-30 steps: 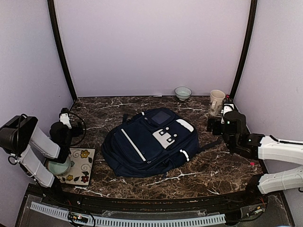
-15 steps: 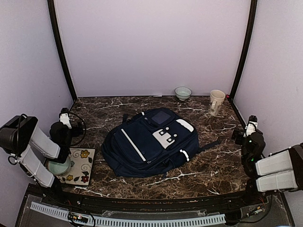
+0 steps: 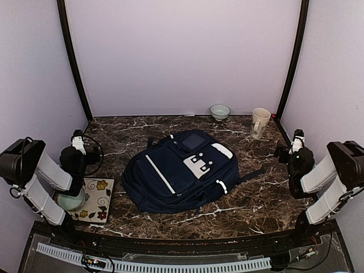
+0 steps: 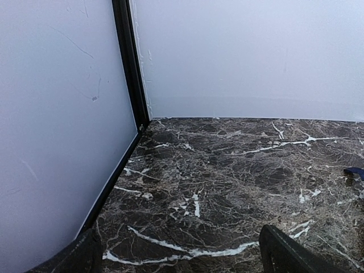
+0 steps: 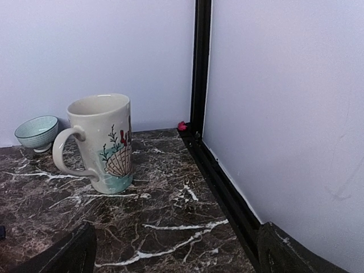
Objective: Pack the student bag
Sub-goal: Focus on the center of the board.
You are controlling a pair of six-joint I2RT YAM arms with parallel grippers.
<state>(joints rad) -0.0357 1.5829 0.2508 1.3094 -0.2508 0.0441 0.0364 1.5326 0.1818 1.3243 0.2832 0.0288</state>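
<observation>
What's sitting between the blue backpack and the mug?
Nothing: just bare marble table between the backpack and mug, shown in the top view.

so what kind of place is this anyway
Probably a robot test booth, not a lived-in room: plain pale panels on black posts box in a marble-look table, two robot arms sit at its near edge, and a student bag, mug and bowl look staged.

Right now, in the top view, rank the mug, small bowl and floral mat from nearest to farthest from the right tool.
1. Mug, back right, just beyond the right tool.
2. Small bowl, by the back wall, left of the mug.
3. Floral mat, far across at the near left.
</observation>
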